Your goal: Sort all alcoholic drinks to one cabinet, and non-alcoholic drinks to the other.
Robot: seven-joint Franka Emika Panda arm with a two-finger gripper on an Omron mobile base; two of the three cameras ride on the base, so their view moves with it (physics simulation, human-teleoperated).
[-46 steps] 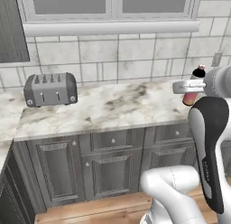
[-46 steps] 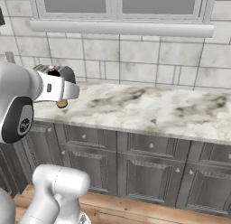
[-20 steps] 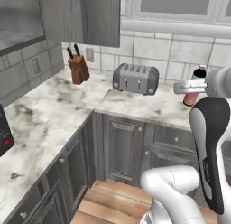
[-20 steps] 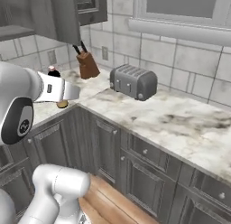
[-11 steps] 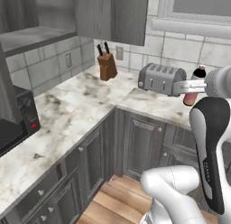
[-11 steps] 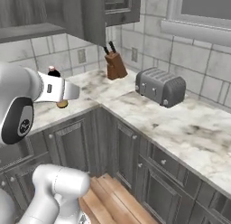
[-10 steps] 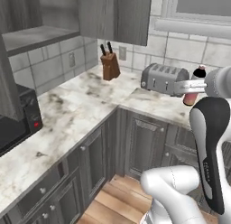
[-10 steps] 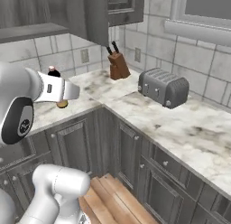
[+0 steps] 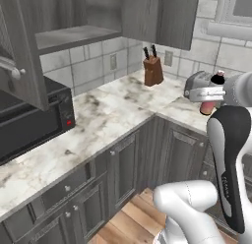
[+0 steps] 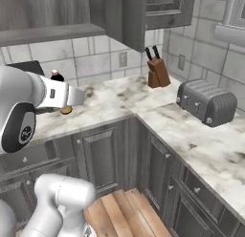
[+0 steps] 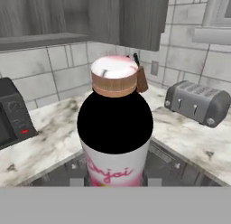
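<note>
- The claw point(image 11: 115, 184) is clamped on the small pink bottle point(image 11: 115, 142), seen close up in the hand view with its tan-rimmed cap at the top and its black upper part just below.
- In the left base view the pink bottle sits at the end of the white arm point(image 9: 231, 154), at the right side, held in the air above the tabletop point(image 9: 98, 115).
- In the right base view the bottle point(image 10: 61, 108) shows at the left, just past the arm's wrist, with its black upper part visible.
- The marble tabletop runs around an inside corner, with grey base cabinets point(image 10: 158, 174) below it.
- A wooden knife block point(image 9: 153, 71) stands in the corner against the tiled wall.
- A grey toaster point(image 10: 206, 102) sits on the tabletop to the right of the knife block.
- A black microwave point(image 9: 29, 122) sits on the tabletop at the left, under a grey wall cabinet point(image 9: 74, 21).
</note>
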